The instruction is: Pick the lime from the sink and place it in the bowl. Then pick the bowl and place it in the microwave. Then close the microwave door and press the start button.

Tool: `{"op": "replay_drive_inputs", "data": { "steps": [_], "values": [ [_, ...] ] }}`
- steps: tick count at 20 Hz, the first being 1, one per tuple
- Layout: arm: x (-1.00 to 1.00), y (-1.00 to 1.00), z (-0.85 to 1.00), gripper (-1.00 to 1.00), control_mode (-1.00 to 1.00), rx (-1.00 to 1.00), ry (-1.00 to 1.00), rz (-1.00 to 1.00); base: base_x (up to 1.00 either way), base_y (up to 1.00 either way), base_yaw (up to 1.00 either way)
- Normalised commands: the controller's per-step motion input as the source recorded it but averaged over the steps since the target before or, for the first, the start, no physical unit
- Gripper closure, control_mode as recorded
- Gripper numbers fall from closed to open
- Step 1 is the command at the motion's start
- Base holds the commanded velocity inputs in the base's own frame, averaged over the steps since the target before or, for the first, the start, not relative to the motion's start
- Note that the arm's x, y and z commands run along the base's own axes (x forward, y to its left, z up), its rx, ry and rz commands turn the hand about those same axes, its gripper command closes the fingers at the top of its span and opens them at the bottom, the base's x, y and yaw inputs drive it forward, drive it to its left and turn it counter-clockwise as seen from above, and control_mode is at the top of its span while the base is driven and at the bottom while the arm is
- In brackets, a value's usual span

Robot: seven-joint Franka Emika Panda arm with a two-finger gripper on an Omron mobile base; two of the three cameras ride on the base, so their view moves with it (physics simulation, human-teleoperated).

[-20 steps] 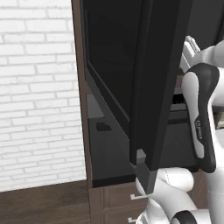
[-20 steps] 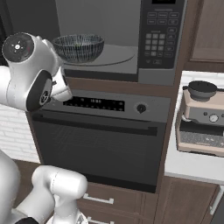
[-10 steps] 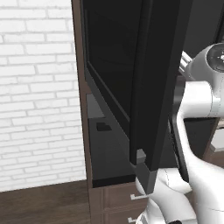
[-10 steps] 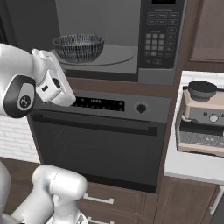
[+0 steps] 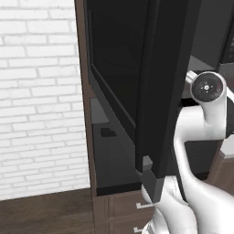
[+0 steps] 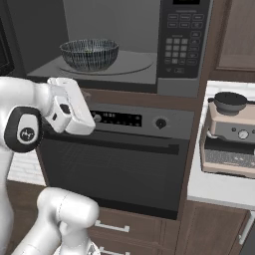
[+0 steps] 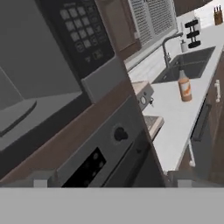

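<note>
Already wide blue-grey streaked bowl [image 6: 89, 54] sits inside black built-in microwave [image 6: 129, 45]; jaws released, empty. Next: swing wide black glass-windowed microwave door [image 5: 160, 91] shut, then press start.

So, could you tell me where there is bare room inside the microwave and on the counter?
In the microwave, the floor right of the bowl up to the keypad wall is bare. The counter is open between the espresso machine and the orange bottle.
</note>
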Motion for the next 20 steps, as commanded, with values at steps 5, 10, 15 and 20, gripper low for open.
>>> {"op": "replay_drive_inputs", "data": {
  "steps": [5, 10, 15, 20],
  "values": [
    [-0.28, -0.02, -0.19, -1.0, -1.0, -0.23, -0.01, -0.27, 0.0, 0.0, 0.0],
    [-0.06, 0.02, -0.26, -1.0, -1.0, -0.26, -0.02, -0.25, 0.0, 0.0, 0.0],
    [-0.01, 0.02, -0.26, -1.0, -1.0, -0.25, -0.05, -0.18, 0.0, 0.0, 0.0],
    [-0.05, 0.1, -0.14, -1.0, -1.0, -0.23, -0.11, -0.12, 0.0, 0.0, 0.0]
  ]
}}
